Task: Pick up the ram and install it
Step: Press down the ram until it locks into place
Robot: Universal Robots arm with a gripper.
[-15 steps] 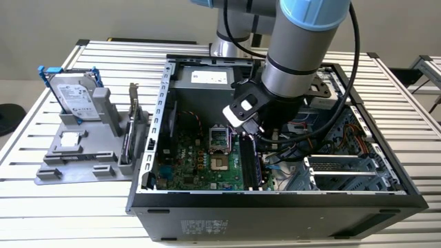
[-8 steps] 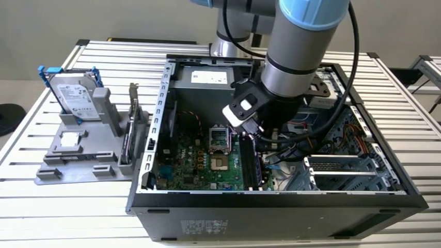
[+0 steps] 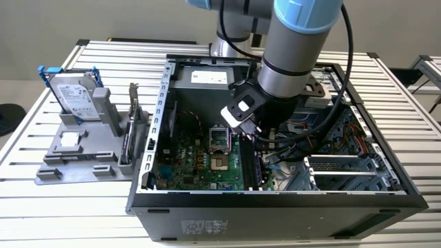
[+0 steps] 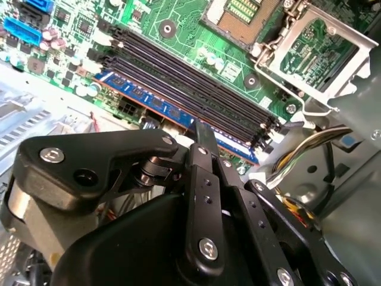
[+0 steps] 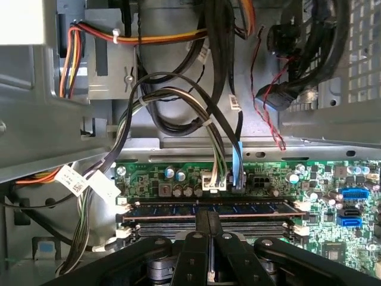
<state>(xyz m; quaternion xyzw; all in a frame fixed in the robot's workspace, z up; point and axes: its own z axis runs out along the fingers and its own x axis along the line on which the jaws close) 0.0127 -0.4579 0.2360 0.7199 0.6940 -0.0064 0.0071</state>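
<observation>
Scene: open computer case (image 3: 276, 199) lying on a slatted table (image 3: 69, 206); motherboard (image 3: 200, 160) facing up inside it.
Arm: reaches down into the case — gripper (image 4: 201, 134) sits low over the memory slots (image 4: 196, 89).
Gripper state: fingers drawn together, pinching the top edge of the ram (image 4: 161, 107); no gap visible between the fingertips in either wrist view.
Ram location: standing on edge in the outermost slot, the one nearest the board's edge, seen in the first wrist view as a dark stick (image 5: 238, 208) with blue chips.
Key relation: ram lies directly under the gripper, its long axis along the slot; in the exterior view that row runs roughly 12 to 6 o'clock.
Seating: judged near or fully down — end latches too unclear to confirm.
Aside: hard drive (image 3: 74, 98) in its holder, about 9 o'clock of the case, well apart.
</observation>
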